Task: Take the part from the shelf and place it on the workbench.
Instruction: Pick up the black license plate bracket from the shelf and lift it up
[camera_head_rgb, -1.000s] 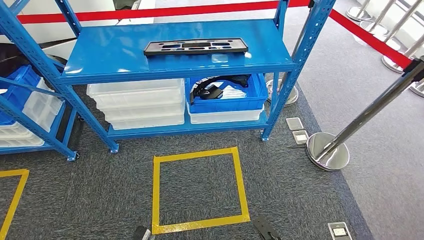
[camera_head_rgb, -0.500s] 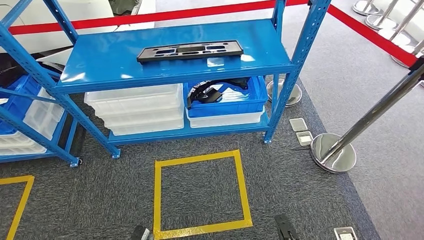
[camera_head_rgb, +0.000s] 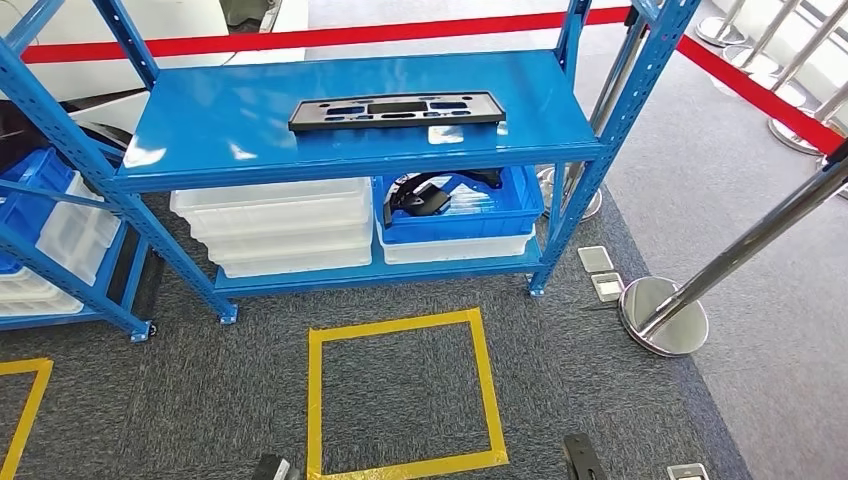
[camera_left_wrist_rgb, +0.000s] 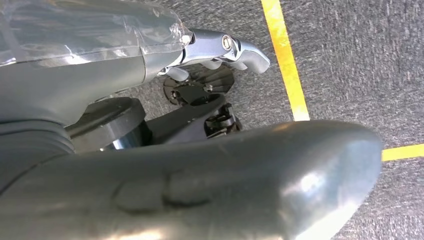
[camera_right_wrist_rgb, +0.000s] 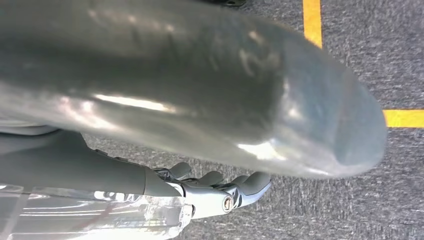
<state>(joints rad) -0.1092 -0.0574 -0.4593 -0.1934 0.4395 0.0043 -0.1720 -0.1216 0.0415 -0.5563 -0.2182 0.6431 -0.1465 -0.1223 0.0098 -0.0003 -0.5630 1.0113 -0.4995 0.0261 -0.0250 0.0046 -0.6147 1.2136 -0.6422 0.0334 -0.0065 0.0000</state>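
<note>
- Black flat part (camera_head_rgb: 396, 109) lying along the middle of the blue shelf's (camera_head_rgb: 250, 140) top board, untouched.
- Left hand (camera_left_wrist_rgb: 220, 50) hanging over grey carpet, fingers loosely spread, holding nothing.
- Right hand (camera_right_wrist_rgb: 220, 187) likewise, fingers apart, empty.

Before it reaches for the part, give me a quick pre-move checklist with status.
1. Part located: ok. The flat black part lies on the top shelf, nothing on top of it.
2. Path to the part: ok. No clutter on the shelf surface in front of it.
3. Stance: cannot tell. The yellow floor square lies in front of the shelf, and where the feet stand is unclear.
4. Left robot hand free: ok. It hangs over the carpet, holding nothing.
5. Right robot hand free: ok. It holds nothing.
6. Side clearance: ok. The barrier post stands well to the right of the shelf.
</note>
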